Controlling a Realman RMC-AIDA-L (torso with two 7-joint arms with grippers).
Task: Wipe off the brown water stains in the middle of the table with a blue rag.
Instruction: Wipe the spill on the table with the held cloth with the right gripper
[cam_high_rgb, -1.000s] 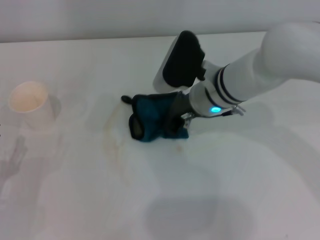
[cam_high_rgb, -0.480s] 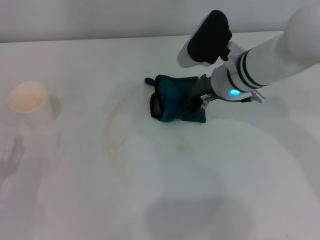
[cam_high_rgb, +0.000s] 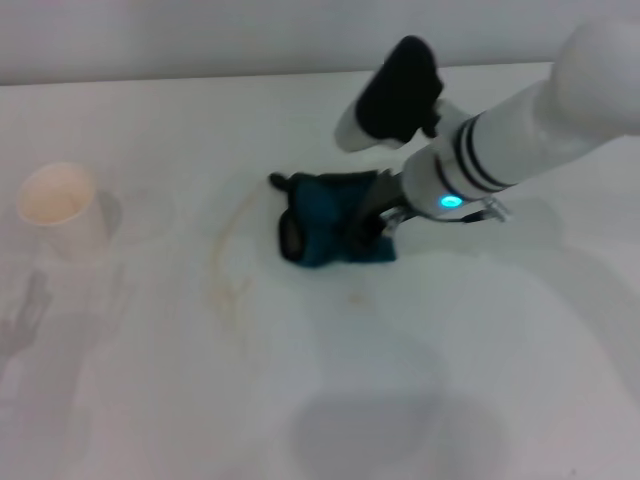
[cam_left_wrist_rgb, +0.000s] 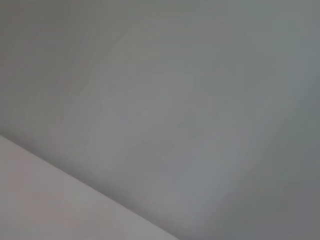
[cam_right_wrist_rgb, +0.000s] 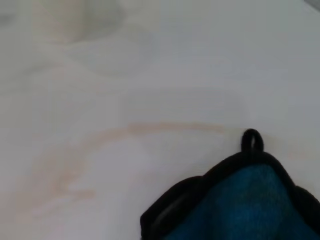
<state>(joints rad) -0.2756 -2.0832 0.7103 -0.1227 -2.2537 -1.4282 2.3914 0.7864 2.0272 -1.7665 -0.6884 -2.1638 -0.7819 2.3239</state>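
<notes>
One paper cup (cam_high_rgb: 58, 208) stands at the far left of the white bench (cam_high_rgb: 150, 120), upright, its beige inside showing. To its right, toward the middle of the bench, the brown stain (cam_high_rgb: 228, 270) shows as a faint tan arc with a few ragged streaks below it; the right wrist view shows the same thin curved line (cam_right_wrist_rgb: 150, 131) running just beyond the cloth's edge. Right of that lies the blue rag (cam_high_rgb: 325, 228), bunched on the bench, its black edging and small black loop (cam_right_wrist_rgb: 252, 140) pointing toward the stain. The rag lies just beside the arc's right-hand side, not over it. The right hand (cam_high_rgb: 378, 215) presses down on the rag's right part, its dark fingers clamped on the cloth, with the white arm reaching in from the right. The left hand does not appear in any view.
</notes>
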